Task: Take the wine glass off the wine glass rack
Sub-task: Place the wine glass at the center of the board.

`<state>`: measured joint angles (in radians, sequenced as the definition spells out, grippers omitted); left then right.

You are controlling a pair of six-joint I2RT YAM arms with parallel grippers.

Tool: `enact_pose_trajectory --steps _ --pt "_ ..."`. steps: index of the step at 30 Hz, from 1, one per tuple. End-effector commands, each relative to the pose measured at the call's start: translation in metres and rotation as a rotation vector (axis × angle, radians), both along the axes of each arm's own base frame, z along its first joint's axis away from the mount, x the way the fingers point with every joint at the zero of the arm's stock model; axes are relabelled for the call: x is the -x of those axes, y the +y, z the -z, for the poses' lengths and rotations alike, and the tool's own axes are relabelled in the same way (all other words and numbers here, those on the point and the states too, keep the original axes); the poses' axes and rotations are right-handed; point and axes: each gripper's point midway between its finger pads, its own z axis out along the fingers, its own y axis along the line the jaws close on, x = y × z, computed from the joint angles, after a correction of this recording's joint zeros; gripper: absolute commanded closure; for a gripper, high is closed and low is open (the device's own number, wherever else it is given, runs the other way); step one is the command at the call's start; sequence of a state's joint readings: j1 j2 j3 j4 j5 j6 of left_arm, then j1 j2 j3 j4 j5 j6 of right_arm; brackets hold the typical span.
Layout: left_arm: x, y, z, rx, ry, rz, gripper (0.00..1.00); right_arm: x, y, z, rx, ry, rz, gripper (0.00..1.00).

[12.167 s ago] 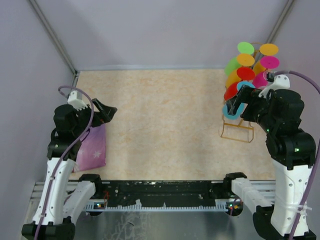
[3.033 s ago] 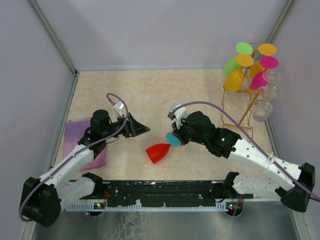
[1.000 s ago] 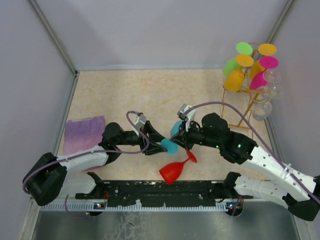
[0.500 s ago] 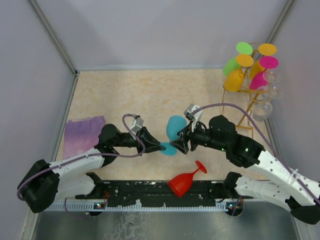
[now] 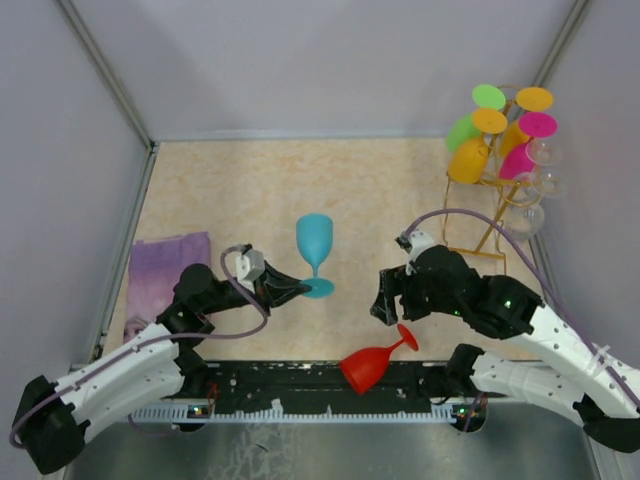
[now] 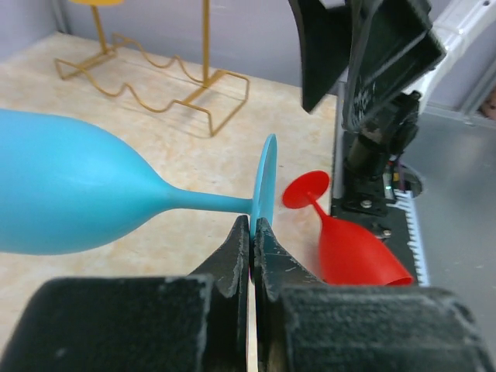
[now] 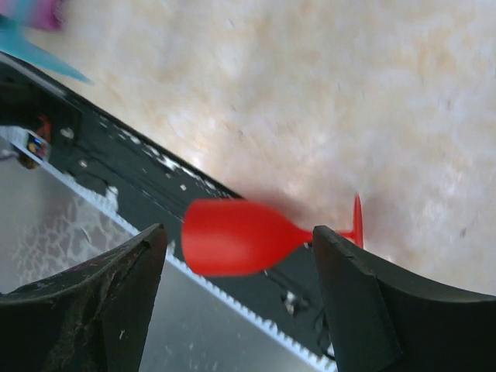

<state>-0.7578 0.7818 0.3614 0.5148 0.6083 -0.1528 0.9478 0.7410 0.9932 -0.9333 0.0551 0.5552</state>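
robot lab cell: plain grey walls round beige tabletop, black mounting rail.

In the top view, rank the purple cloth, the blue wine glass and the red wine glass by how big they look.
1. purple cloth, even partly covered.
2. blue wine glass and red wine glass: about alike, so unranked.

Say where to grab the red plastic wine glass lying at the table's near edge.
Take the red plastic wine glass by its thin stem, from above, jaws across it: it lies on its side, and the bowl is wide and rounded.
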Motion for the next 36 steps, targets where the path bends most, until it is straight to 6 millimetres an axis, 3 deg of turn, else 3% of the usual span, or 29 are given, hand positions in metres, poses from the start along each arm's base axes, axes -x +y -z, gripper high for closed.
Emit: enact_pose_trajectory --steps 1,5,8,11,17,19,23,29,36 --pt "-0.004 0.017 0.003 -0.033 -0.172 -0.08 1.0 0.026 -0.025 0.039 0.063 0.193 0.103 0.24" --pt "0.017 0.025 -0.001 -0.067 -0.421 0.007 1.0 0.006 -0.001 0.013 -0.047 0.07 0.064 0.23" --pt "0.027 0.032 -0.002 -0.095 -0.566 0.048 1.0 -0.018 0.02 -0.021 -0.132 -0.102 0.017 0.22" --pt "0.035 0.034 -0.006 -0.09 -0.57 0.073 1.0 -0.037 0.04 -0.066 -0.214 -0.321 -0.065 0.19" --pt "0.071 0.037 -0.01 -0.088 -0.517 0.256 1.0 -0.057 0.062 -0.151 -0.325 -0.556 -0.109 0.01" --pt "0.08 0.04 -0.014 -0.071 -0.519 0.285 1.0 -0.061 0.067 -0.162 -0.319 -0.559 -0.124 0.01" --pt "0.091 0.045 -0.028 -0.02 -0.548 0.299 1.0 -0.072 0.076 -0.153 -0.353 -0.394 -0.211 0.01" --pt "0.102 0.047 -0.035 0.008 -0.562 0.346 1.0 -0.018 0.108 -0.149 -0.544 -0.11 -0.638 0.14" --pt "0.1 0.044 -0.037 0.005 -0.556 0.353 1.0 0.008 0.111 -0.148 -0.611 -0.033 -0.81 0.35"
